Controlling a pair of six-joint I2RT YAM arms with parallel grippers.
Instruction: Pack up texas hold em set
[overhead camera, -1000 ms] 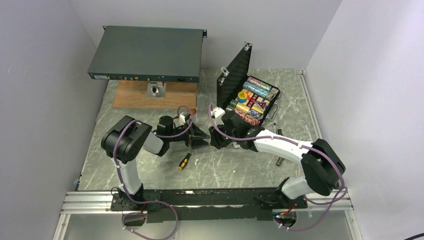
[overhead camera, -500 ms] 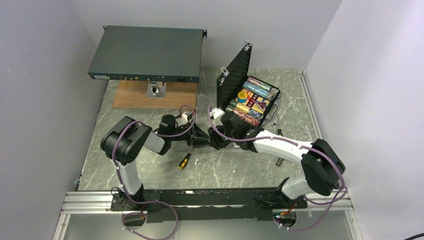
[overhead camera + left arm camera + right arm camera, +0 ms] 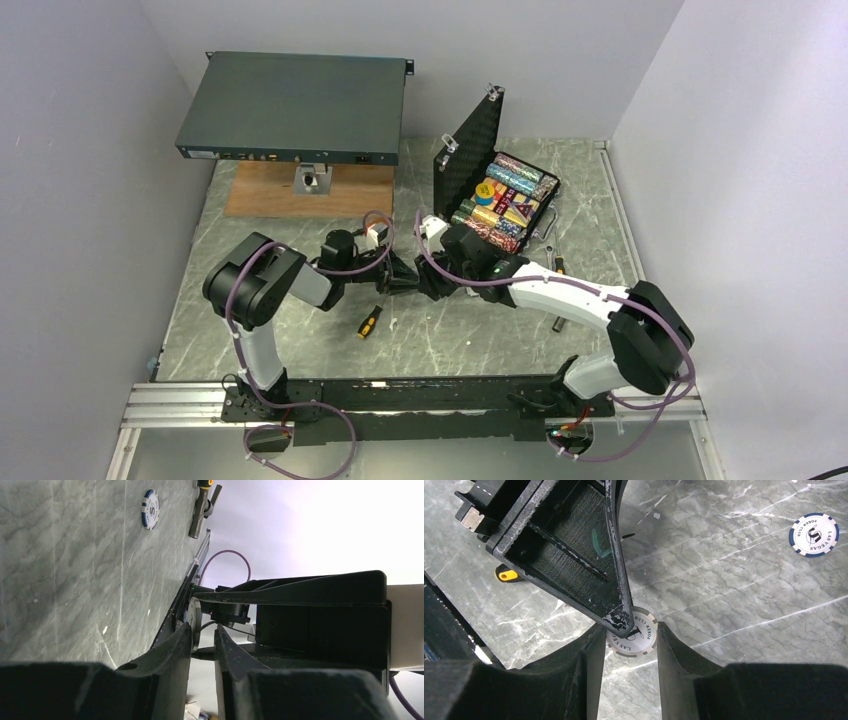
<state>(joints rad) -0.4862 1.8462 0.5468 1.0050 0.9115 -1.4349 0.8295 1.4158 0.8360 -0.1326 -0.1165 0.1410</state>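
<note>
Grey veined marble table (image 3: 480, 340), pale plain walls (image 3: 560, 60). Right gripper (image 3: 630, 630) pinches a whitish chip (image 3: 636, 636) across its rim; print reads LAS VEGAS POKER CLUB. Left gripper (image 3: 202, 630) straddles the same chip edge-on, jaws narrowly parted, with a gap on one side. Blue-edged chip (image 3: 814, 535), marked 5 and LAS VEGAS, lies flat nearby. Black case (image 3: 470, 145) stands open beyond, chip rows (image 3: 505, 195) inside.
</note>
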